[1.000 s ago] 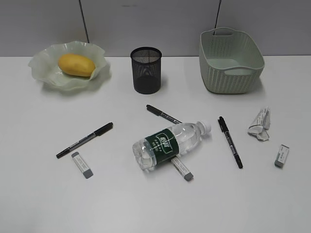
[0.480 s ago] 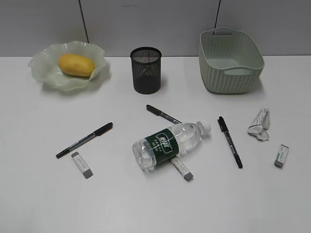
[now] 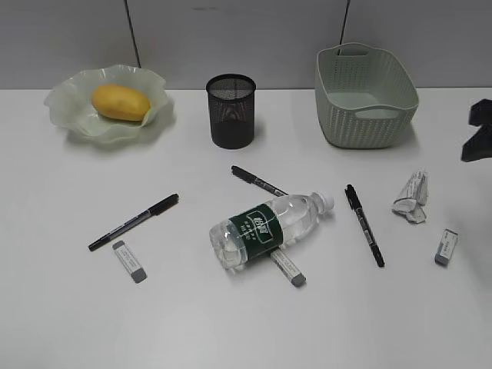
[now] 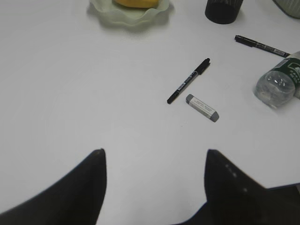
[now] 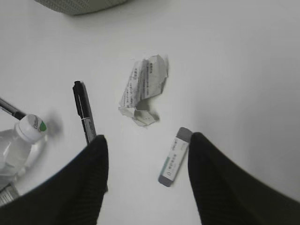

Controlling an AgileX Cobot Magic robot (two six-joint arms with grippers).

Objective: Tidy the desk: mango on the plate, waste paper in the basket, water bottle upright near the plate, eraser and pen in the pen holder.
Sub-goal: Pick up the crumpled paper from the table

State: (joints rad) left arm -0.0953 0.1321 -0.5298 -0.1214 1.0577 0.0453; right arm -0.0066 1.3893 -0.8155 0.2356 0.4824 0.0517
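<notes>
On the white desk (image 3: 69,323), the mango (image 3: 121,102) sits in the plate (image 3: 68,108) at far left. The water bottle (image 3: 267,228) lies on its side mid-desk. The waste paper (image 5: 142,88) lies near the basket (image 3: 365,96). Both the right gripper (image 5: 146,180) and left gripper (image 4: 154,187) hang wide open, empty.

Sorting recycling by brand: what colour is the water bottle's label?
Dark green with white writing, on the water bottle; clearest in the exterior view.
</notes>
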